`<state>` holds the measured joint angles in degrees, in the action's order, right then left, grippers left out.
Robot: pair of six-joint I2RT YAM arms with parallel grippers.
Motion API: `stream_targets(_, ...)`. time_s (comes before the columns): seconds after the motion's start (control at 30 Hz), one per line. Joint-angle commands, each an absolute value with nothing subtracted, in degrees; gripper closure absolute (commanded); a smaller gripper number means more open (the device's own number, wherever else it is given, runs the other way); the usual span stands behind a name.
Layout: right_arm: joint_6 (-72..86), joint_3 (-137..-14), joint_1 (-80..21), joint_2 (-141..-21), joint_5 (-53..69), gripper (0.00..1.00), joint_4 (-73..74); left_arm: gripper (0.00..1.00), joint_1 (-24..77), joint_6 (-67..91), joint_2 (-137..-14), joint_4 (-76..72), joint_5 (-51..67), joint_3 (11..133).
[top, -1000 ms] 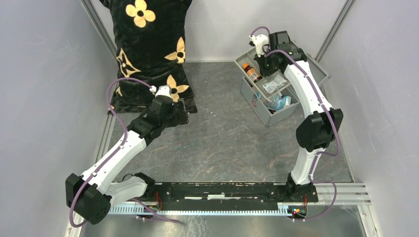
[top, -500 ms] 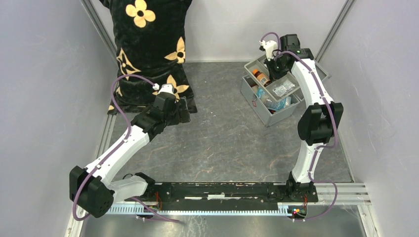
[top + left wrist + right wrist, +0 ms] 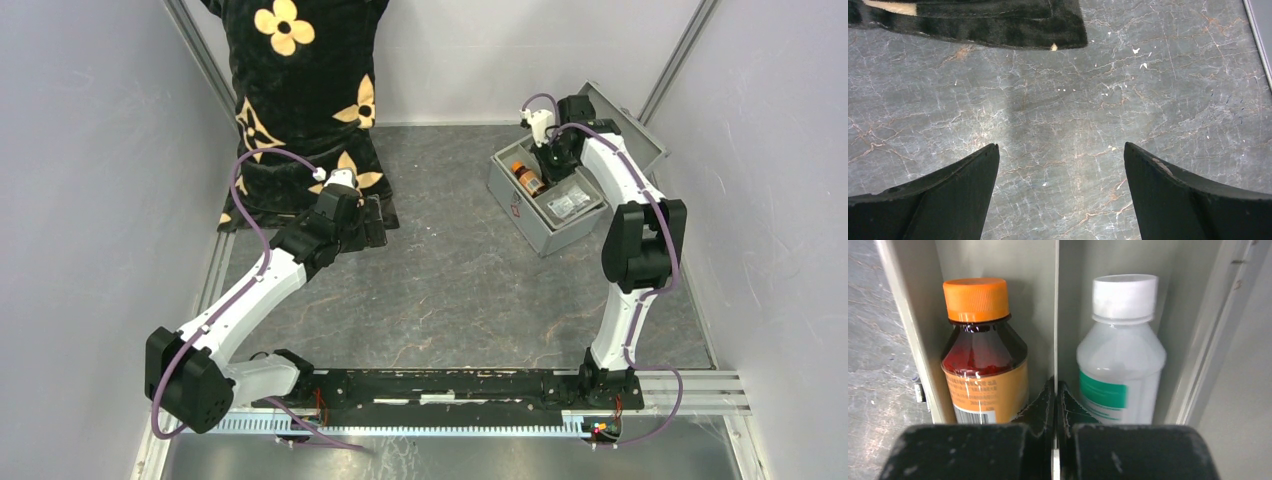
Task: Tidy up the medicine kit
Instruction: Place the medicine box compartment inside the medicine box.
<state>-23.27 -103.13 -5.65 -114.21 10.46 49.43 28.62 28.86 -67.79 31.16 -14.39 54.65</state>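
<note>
While the medicine kit (image 3: 520,205) sits open at the far right of the table (image 3: 440,280), an amber bottle (image 3: 983,360) and a white bottle (image 3: 1120,365) lie in neighbouring compartments; the right gripper (image 3: 1055,390) pinches their divider (image 3: 1056,315), and the left gripper (image 3: 1061,145) gapes empty.

Behind my closed right gripper (image 3: 1055,387), the divider (image 3: 1056,315), amber bottle (image 3: 979,352) and white bottle (image 3: 1120,355) lose their lower ends.

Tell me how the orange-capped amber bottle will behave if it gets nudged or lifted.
The amber bottle is round and lies on its side, so it would probably roll, though the divider and tray wall hem it in. Its glossy surface may slip in a pinch. It looks nearly full, so likely heavy.
</note>
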Motion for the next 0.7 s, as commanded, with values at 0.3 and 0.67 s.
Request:
stream_targets(0.3, -22.06, -103.52, -5.94, -114.55, 8.72, 1.0, 48.0, 0.0, 28.48, 28.83, -68.14, 30.19, -12.98, 57.22)
stream_targets(0.67, -20.69, -99.43, -9.54, -111.63, 10.19, 1.0, 51.93, 0.0, 28.48, 28.38, -67.74, 30.18, -11.65, 56.96)
